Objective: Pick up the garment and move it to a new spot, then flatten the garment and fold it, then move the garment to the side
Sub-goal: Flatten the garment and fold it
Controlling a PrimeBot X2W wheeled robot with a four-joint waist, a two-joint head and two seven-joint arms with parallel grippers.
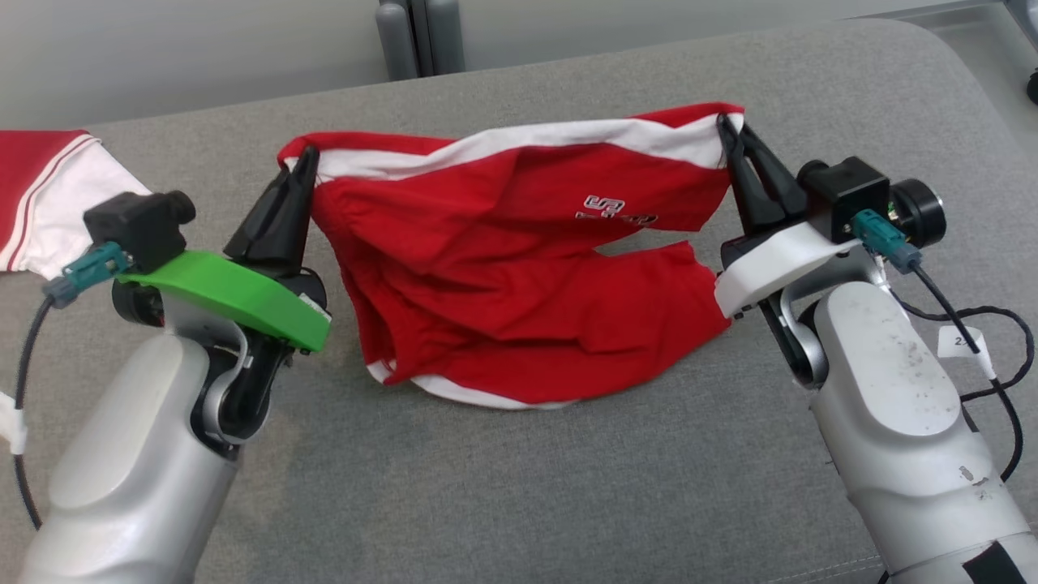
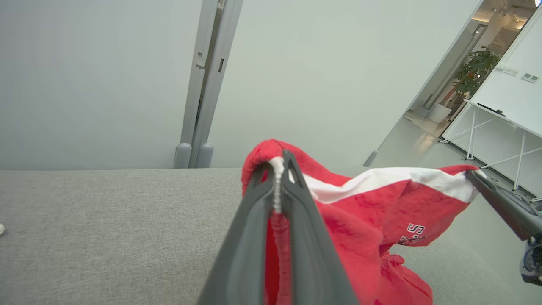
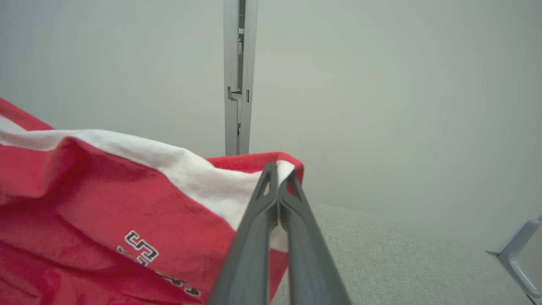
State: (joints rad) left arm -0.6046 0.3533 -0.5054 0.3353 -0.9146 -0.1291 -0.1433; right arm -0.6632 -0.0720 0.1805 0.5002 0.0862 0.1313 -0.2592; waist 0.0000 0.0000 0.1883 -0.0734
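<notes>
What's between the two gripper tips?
The red garment: its white-banded edge spans from left gripper to right gripper, both shut on it. Head view shows it.

There are two red-and-white cloth garments: one pair of red shorts with white side stripes and one red-and-white piece [image 1: 45, 191]. There are two dark-fingered grippers, the left gripper [image 1: 306, 158] and the right gripper [image 1: 727, 130]. There is one grey fabric-covered surface [image 1: 519, 487], with two rounded grey posts [image 1: 395, 45].

Garment [image 1: 519, 268] logo is unreadable; cable tag [image 1: 959, 341] begins "2".
</notes>
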